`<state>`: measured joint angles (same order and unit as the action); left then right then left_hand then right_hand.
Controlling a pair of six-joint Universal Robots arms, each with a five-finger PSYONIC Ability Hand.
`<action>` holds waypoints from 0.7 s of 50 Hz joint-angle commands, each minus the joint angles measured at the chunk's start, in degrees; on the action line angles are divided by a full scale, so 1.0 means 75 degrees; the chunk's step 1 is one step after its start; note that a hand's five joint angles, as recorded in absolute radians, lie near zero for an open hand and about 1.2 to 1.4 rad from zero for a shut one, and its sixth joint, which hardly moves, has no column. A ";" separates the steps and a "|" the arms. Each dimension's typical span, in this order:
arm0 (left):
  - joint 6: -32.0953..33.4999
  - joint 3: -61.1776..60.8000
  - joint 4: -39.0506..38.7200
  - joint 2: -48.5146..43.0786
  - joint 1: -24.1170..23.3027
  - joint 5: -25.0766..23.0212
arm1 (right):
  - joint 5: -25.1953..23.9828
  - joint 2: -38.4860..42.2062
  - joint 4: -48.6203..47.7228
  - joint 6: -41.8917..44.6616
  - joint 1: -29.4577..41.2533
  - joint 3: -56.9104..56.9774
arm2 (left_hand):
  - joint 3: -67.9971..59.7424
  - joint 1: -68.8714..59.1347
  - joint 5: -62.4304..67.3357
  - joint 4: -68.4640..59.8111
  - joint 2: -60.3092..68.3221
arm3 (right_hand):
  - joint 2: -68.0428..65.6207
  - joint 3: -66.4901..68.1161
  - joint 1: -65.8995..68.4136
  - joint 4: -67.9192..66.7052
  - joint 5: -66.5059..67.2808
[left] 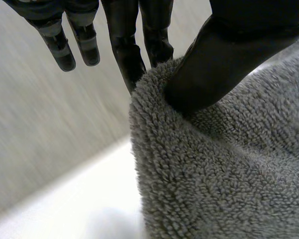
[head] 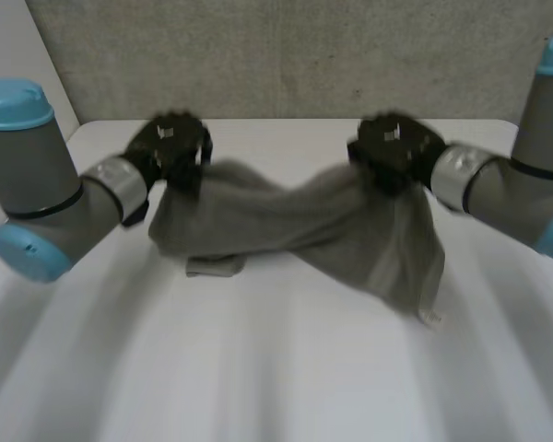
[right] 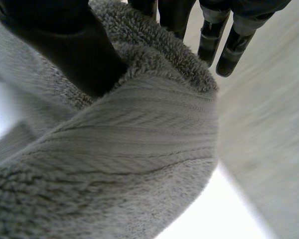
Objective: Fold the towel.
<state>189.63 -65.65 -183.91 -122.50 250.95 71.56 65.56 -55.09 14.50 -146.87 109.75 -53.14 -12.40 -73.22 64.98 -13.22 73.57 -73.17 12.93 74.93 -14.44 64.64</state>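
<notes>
A grey towel (head: 295,226) hangs in a sagging band between my two hands above the white table (head: 276,368). My left hand (head: 170,147) holds its left top corner. In the left wrist view the thumb (left: 224,59) presses the terry towel (left: 229,169) against the fingers (left: 127,47), pinching it. My right hand (head: 396,147) holds the right top corner. There the thumb (right: 65,45) clamps the towel (right: 119,164) against the fingers (right: 174,15). A loose flap of towel hangs down below the right hand, and the lower left end rests on the table.
A speckled grey wall (head: 286,55) stands behind the table's far edge. Both grey arms reach in from the sides, the left arm (head: 37,198) and the right arm (head: 516,180).
</notes>
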 commanded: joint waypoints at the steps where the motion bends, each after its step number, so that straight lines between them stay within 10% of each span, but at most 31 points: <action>1: -0.0921 0.0163 -0.2865 0.0817 -0.0214 0.0794 | 0.2071 -0.1368 -0.4117 -0.0887 0.0740 -0.0036 | 0.0320 -0.0904 0.0670 0.0429 0.0857 | -0.0911 -0.0391 0.0676 0.0592 0.0715; 8: -0.1916 -0.1626 -0.5335 0.2889 -0.0097 0.0818 | 0.1352 -0.2451 -0.4209 -0.1207 0.0706 -0.1454 | 0.0320 -0.0904 0.0670 0.0429 0.0857 | -0.0911 -0.0391 0.0676 0.0592 0.0715; 25: -0.1671 -0.6151 -0.4495 0.2822 0.0302 -0.0202 | -0.0936 -0.2769 -0.4101 0.1628 -0.0653 -0.6646 | 0.0320 -0.0904 0.0670 0.0429 0.0857 | -0.0675 -0.0391 0.0440 0.0592 0.0479; 29: -0.1671 -0.6317 -0.4119 0.2423 0.0149 -0.0202 | -0.0843 -0.2464 -0.4184 0.1629 -0.0735 -0.6907 | 0.0320 -0.0459 0.0224 0.0429 0.0411 | 0.4643 -0.0391 -0.4878 0.0592 -0.4839; 30: -0.1660 -0.6282 -0.3875 0.2307 0.0079 -0.0202 | -0.0727 -0.2348 -0.4184 0.1629 -0.0735 -0.6965 | 0.0320 0.1850 -0.2085 0.0429 -0.1898 | 0.6575 -0.0391 -0.6810 0.0592 -0.6771; 31: -0.1660 -0.6201 -0.3618 0.2259 -0.0014 -0.0155 | -0.0563 -0.2300 -0.4172 0.1617 -0.0735 -0.6989 | 0.0320 0.4427 -0.4662 0.0429 -0.4475 | 0.7060 -0.0391 -0.7295 0.0592 -0.7257; 35: -0.1671 -0.5955 -0.3300 0.2259 -0.0085 -0.0096 | -0.0198 -0.2300 -0.4160 0.1465 -0.0700 -0.6989 | 0.0320 0.6045 -0.6280 0.0429 -0.6093 | 0.8254 -0.0391 -0.8489 0.0592 -0.8450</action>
<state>177.20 -112.78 -213.41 -104.25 251.78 70.08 59.99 -73.47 -16.68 -134.31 104.13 -105.48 -12.40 -42.11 33.17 -13.22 41.09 -36.26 12.93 36.04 -14.44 25.22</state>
